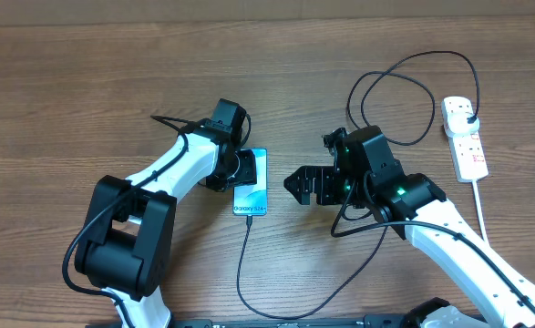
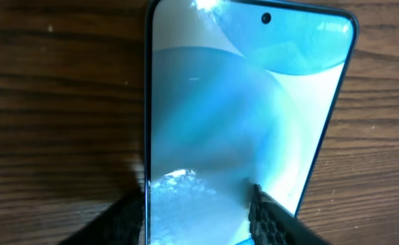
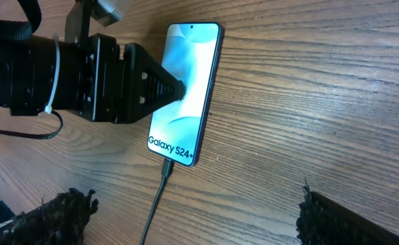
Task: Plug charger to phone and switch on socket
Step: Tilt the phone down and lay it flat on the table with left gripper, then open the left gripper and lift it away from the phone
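The phone lies flat on the table with its screen lit; the right wrist view reads "Galaxy S24+" on the phone. The charger's small plug tip sits in the phone's bottom end. Its thin black cable runs toward the front edge. My left gripper is over the phone. One finger is beside its left edge and the other finger rests on the screen, jaws apart. My right gripper hangs open to the phone's right, holding nothing.
The white socket lies at the far right with a white plug in its far outlet. The black cable loops behind my right arm. A white cord runs from the strip toward the front.
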Motion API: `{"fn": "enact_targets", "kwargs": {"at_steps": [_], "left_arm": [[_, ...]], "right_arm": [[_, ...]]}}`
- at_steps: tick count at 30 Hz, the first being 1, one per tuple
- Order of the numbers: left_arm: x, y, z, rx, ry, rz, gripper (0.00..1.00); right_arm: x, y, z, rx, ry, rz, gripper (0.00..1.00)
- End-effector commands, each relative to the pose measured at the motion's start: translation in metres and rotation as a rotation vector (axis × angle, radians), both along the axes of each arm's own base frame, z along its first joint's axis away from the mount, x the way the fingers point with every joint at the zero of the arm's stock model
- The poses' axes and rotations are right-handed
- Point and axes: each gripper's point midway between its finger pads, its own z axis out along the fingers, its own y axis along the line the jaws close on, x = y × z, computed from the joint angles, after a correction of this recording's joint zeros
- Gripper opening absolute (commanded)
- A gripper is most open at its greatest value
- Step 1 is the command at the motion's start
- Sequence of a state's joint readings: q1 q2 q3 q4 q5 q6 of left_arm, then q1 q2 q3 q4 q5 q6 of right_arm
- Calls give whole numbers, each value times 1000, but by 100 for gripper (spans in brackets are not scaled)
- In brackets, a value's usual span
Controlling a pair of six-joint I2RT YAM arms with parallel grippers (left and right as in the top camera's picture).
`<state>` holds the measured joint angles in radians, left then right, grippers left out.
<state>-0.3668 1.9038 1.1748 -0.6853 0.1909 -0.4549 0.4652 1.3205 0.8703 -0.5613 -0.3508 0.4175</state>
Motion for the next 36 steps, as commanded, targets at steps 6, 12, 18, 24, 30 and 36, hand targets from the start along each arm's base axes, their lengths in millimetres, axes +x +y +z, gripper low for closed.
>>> {"fn": "enact_targets", "kwargs": {"at_steps": [6,12,18,24,30,36], "left_arm": [[9,12,3,7,-2,32,53],[36,39,34,4,-15,114,65],[65,71,56,-4,-66,206,93],[69,94,56,5,-68,262,100],[69,97,56,6,-68,269,100],[69,97,56,6,-68,269,100]], "right_arm": [[7,1,7,0,-27,-3,100],[7,1,7,0,-27,-3,100],[7,1,7,0,-27,-3,100],[7,1,7,0,-27,-3,100],[7,1,7,0,-27,-3,100],[7,1,7,0,-27,-3,100]]}}
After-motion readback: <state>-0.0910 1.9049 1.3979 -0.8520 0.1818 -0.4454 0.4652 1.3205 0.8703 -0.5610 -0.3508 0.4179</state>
